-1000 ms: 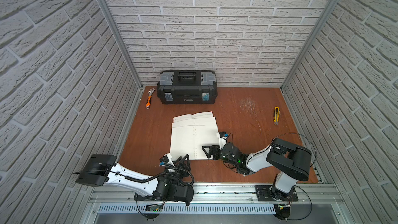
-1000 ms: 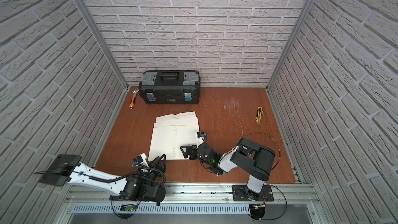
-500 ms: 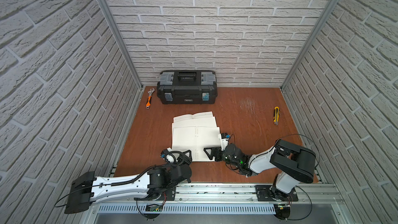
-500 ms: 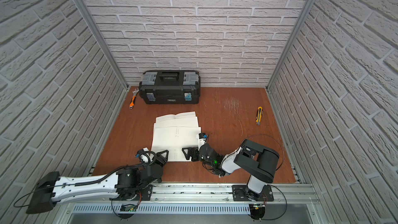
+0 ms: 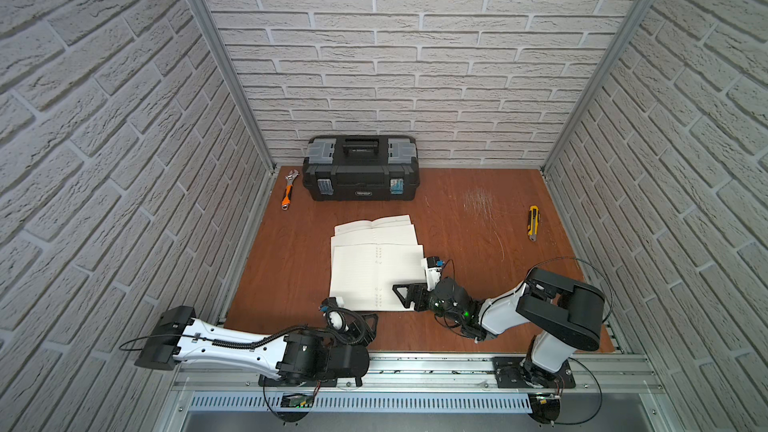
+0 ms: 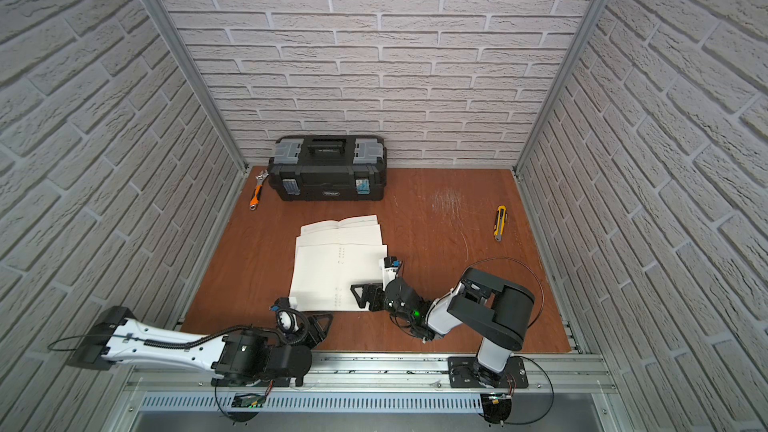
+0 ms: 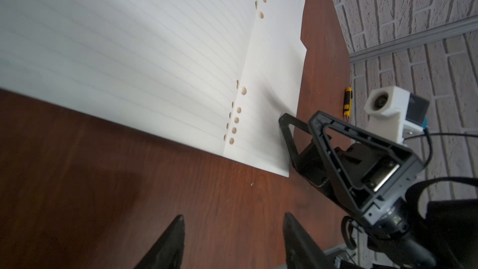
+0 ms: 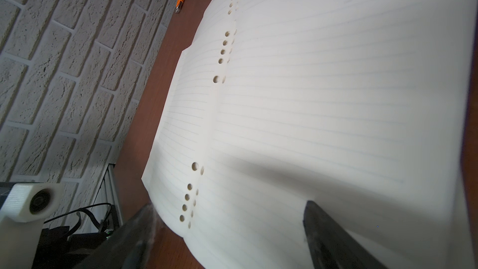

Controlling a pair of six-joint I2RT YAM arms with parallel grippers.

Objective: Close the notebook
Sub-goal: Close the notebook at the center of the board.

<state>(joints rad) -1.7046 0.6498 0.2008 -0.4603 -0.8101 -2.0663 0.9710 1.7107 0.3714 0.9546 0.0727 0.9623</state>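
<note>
- The notebook (image 5: 374,276) (image 6: 332,272) lies open on the brown counter (image 5: 478,251), its lined white pages facing up. It sits about midway between the side walls and toward the front edge.
- Rows of punched holes run along its fold, and they are clear in both wrist views (image 7: 129,47) (image 8: 310,99).
- The right fingers (image 5: 417,297) are low at the notebook's near right corner.
- They are spread apart and clamp nothing.
- In the left wrist view one of the right fingers (image 7: 289,138) has its tip at the page's right edge, and the other sits beside it, off the paper.
- In the right wrist view one of them (image 8: 336,241) lies over the page and the other is at the page's near edge. The paper between them looks bowed upward.
- The left fingers (image 5: 371,320) hang over bare counter just in front of the notebook's near edge, apart from the paper.
- They are also spread, with nothing between them (image 7: 173,241).
- A black toolbox (image 5: 360,168) (image 6: 327,168) stands against the back wall.
- A wrench (image 5: 288,189) with an orange handle lies just left of the toolbox.
- A yellow utility knife (image 5: 532,222) (image 7: 348,100) lies near the right wall, well apart from the notebook.
</note>
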